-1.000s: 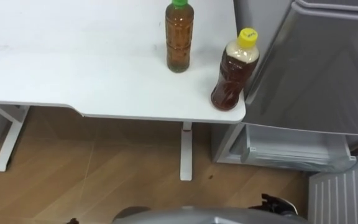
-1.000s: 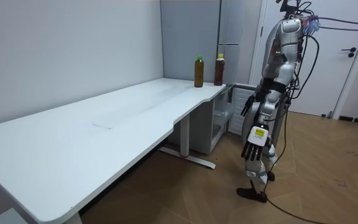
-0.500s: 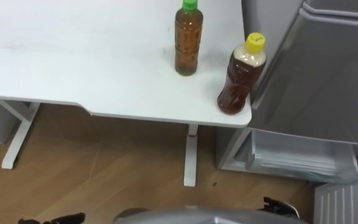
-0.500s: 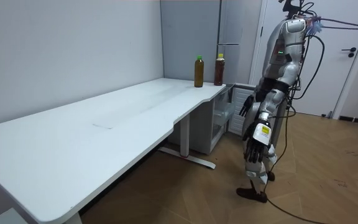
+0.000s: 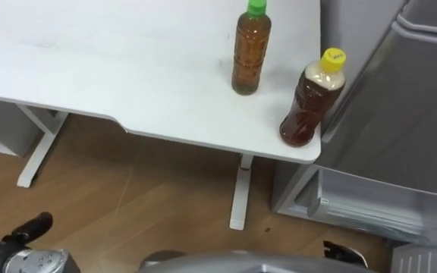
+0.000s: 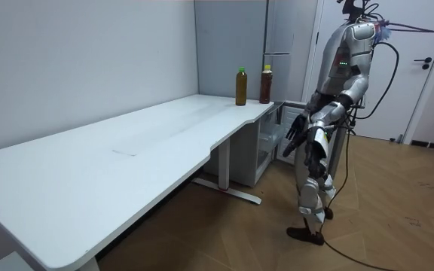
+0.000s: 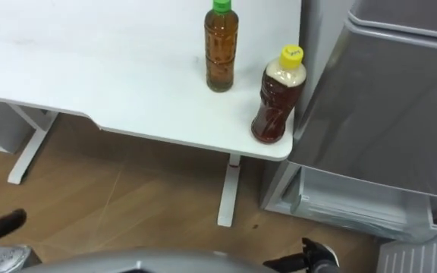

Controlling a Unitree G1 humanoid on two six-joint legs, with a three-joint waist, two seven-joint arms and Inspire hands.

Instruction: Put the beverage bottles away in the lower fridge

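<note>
Both stand upright, caps up: the green-capped bottle (image 5: 250, 53) near the table's (image 5: 89, 68) right edge, the yellow-capped bottle (image 5: 309, 102) at its near right corner. My left hand (image 5: 25, 230), fingers relaxed, has risen into view; the right hand is open.

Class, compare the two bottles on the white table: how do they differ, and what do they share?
The green-capped bottle is slim and straight-sided; the yellow-capped bottle is wider and curvy. The green-capped bottle stands further in on the table; the yellow-capped bottle is at its corner by the fridge. Both stand upright, holding brown drink.
</note>
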